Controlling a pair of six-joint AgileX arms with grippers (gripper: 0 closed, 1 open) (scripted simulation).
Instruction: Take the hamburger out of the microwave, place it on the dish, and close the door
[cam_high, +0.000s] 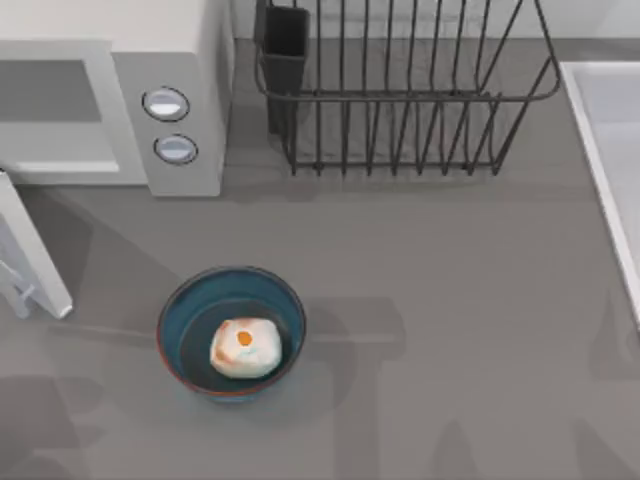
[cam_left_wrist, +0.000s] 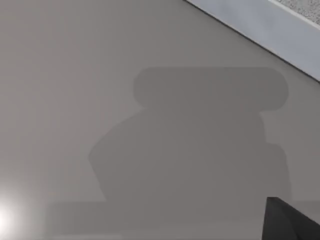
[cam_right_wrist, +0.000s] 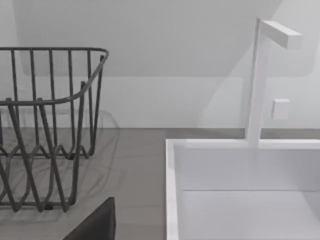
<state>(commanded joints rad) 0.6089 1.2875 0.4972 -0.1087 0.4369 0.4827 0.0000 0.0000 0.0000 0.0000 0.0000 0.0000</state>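
The hamburger (cam_high: 245, 348), a pale bun with an orange spot, lies inside the blue dish (cam_high: 172, 325) at the front left of the table. The white microwave (cam_high: 185, 60) stands at the back left, its grey cavity (cam_high: 50, 95) exposed. Its door (cam_high: 35, 255) is swung open and juts toward the front at the table's left edge. A dark part of my left gripper (cam_left_wrist: 290, 222) shows over bare table in the left wrist view. In the right wrist view, a dark part of my right gripper (cam_right_wrist: 97, 225) shows near the rack and sink.
A black wire rack (cam_high: 400, 90) with a dark cup holder (cam_high: 285, 50) stands at the back middle, also visible as the rack (cam_right_wrist: 45, 125). A white sink (cam_high: 610, 150) runs along the right edge, with its rim (cam_right_wrist: 172, 190) and faucet (cam_right_wrist: 260, 80). Open table lies between dish and sink.
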